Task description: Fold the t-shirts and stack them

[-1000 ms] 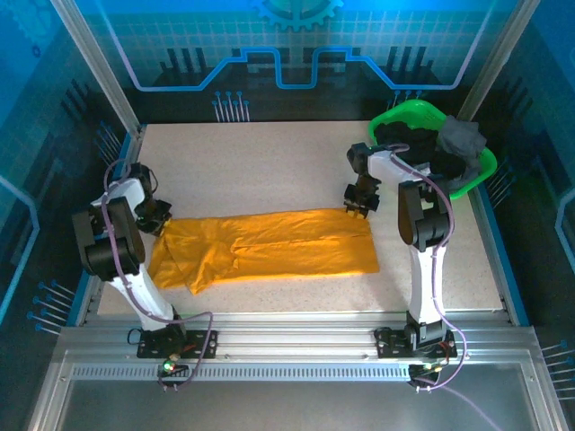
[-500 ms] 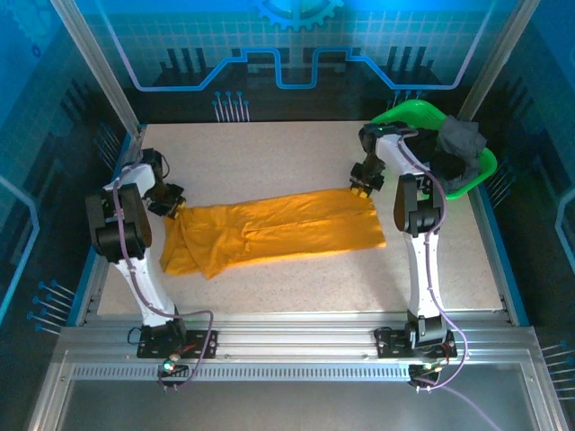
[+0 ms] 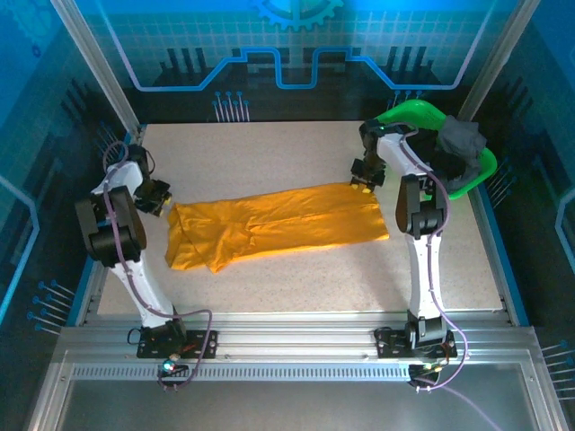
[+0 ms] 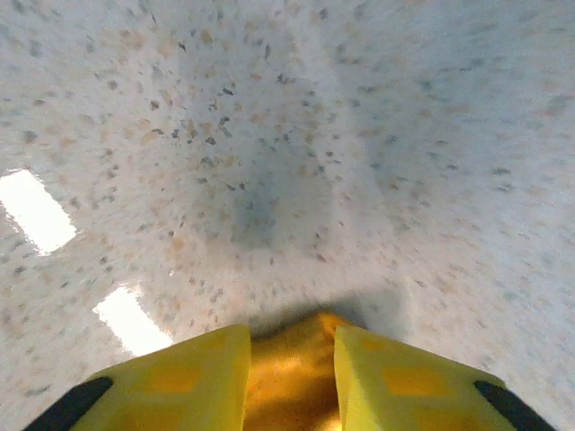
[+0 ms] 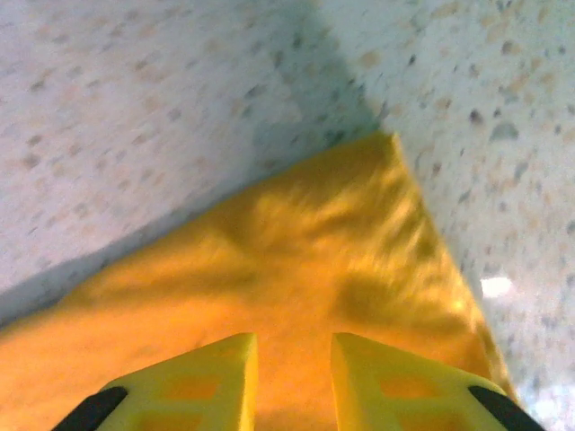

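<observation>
An orange-yellow t-shirt [image 3: 278, 224] lies folded into a long strip across the table's middle. My left gripper [image 3: 160, 197] is low at the strip's left end. In the left wrist view a peak of orange cloth [image 4: 292, 359] still sits between its slightly parted fingers [image 4: 292, 337]. My right gripper [image 3: 364, 180] is at the strip's far right corner. Its jaws [image 5: 292, 346] stand apart over the flat cloth corner [image 5: 296, 251]. Dark grey [image 3: 460, 139] and black [image 3: 404, 139] t-shirts are heaped in the basket.
The bright green plastic basket [image 3: 409, 112] stands at the back right, just behind my right arm. Bare speckled tabletop [image 3: 269, 157] stretches behind the strip, and more lies in front of it [image 3: 296, 278]. Blue-lit walls close in on the table's sides.
Both arms carried the shirt's ends away from me and the strip now lies further back, slanted up to the right. Both grippers' jaws have come apart and the cloth has settled on the table.
</observation>
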